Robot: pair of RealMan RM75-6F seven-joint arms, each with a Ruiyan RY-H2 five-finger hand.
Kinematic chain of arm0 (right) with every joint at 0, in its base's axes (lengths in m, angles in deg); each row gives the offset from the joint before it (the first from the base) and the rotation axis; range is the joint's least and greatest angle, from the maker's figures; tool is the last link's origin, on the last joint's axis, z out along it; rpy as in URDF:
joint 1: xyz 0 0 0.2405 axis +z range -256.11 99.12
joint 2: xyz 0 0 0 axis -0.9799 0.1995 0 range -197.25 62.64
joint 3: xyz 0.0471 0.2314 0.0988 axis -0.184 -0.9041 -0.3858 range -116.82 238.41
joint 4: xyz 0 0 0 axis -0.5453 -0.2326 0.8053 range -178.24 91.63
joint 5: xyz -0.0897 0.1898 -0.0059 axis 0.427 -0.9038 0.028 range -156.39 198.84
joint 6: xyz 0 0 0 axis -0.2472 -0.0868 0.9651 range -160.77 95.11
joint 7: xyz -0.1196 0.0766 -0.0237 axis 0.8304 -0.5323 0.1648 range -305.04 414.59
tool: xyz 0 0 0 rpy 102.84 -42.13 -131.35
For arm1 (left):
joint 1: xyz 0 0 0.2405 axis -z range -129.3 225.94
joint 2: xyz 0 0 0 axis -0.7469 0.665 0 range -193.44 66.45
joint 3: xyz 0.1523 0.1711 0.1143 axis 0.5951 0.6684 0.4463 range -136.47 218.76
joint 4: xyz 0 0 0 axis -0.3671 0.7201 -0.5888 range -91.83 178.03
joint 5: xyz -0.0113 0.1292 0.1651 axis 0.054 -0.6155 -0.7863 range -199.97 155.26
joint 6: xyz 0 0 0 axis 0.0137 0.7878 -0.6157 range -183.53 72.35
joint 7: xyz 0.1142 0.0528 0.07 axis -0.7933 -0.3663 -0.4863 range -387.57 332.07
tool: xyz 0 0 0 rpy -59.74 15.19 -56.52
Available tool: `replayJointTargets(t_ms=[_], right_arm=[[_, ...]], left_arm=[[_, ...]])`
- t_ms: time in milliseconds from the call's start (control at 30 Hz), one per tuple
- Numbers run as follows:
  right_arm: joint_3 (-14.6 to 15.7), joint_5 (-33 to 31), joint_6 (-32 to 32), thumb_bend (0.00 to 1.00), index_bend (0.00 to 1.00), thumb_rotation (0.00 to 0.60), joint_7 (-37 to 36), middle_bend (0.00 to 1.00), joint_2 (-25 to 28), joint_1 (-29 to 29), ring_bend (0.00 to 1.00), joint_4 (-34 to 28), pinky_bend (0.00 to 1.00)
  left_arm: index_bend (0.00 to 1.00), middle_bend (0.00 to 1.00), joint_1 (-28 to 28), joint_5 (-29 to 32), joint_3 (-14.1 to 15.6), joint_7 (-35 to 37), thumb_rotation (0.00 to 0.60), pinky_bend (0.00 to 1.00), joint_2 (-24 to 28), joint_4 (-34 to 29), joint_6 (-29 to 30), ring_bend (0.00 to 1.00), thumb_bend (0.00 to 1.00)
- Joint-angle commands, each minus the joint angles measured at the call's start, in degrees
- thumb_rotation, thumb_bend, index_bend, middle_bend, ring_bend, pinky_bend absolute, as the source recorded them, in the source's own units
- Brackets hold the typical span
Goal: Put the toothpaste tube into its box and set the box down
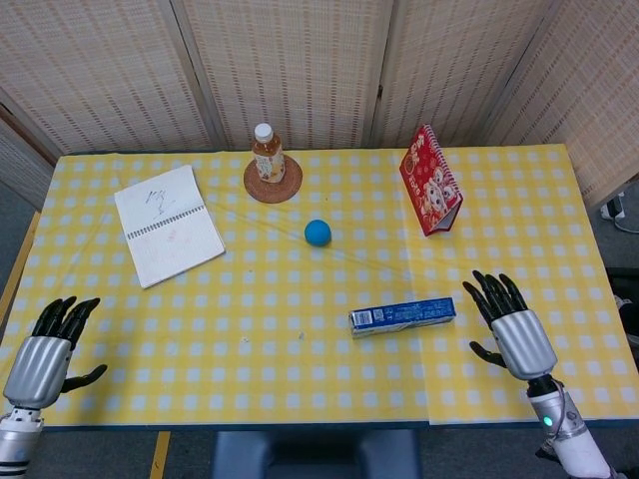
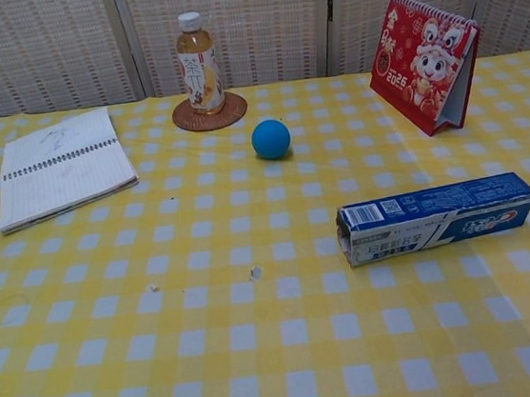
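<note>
Blue and white, the toothpaste box (image 2: 437, 218) lies flat on the yellow checked counter (image 1: 300, 379), held by neither hand. The right hand (image 1: 511, 324) is just to the right of the box, apart from it, fingers spread and empty. The left hand (image 1: 47, 342) is far left of the box, fingers apart, also empty. A blue ball (image 2: 271, 138) sits beyond the box.

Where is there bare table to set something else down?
Bare: the wide front strip between left hand and box, and the far right past the calendar. Crowded: back row, with notebook, bottle, ball.
</note>
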Motion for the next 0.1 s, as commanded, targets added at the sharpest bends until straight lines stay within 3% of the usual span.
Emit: replayJointTargets(t_ms=[33, 100], right_arm=[[1.7, -0.6, 7.2, 0.21, 0.00, 0.600, 7.5, 0.00, 5.0, -7.7, 0.00, -6.4, 0.00], [1.7, -0.7, 6.6, 0.21, 0.00, 0.600, 7.1, 0.00, 5.8, -7.9, 0.00, -7.0, 0.00]], left_arm=[[0.10, 0.18, -2.5, 0.9, 0.2, -3.1, 0.600, 0.11, -1.6, 1.8, 1.4, 0.09, 0.14], [0.10, 0.18, -2.8, 2.1, 0.0, -5.4, 0.600, 0.11, -1.9, 1.8, 0.3, 0.09, 0.14]])
